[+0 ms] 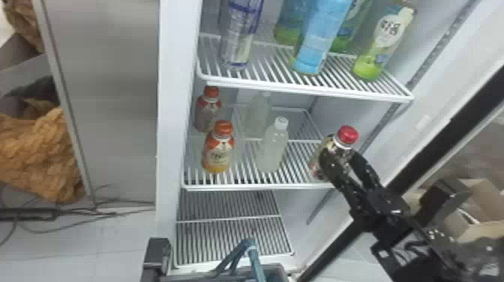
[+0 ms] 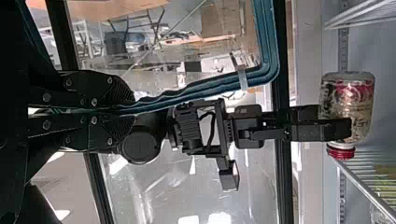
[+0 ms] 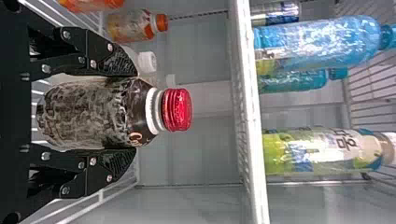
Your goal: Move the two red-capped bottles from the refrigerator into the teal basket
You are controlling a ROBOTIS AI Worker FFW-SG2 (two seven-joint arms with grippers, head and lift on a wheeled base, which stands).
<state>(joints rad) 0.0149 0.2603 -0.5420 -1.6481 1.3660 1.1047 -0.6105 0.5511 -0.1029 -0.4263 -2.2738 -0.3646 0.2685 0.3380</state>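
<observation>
While the L pincer (image 1: pixel 202 276) is clamped on the teal basket handle (image 1: pixel 257 262), the R pincer (image 1: pixel 339 154) grips a red-capped btl (image 1: pixel 347 135), upright, R side of the fridge (image 1: pixel 177 93) mid shelf (image 1: pixel 255 186).

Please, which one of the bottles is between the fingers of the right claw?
The red-capped bottle, dark-bodied, right of a white-capped bottle in the head view; the two small bottles farther left have orange caps.
</observation>
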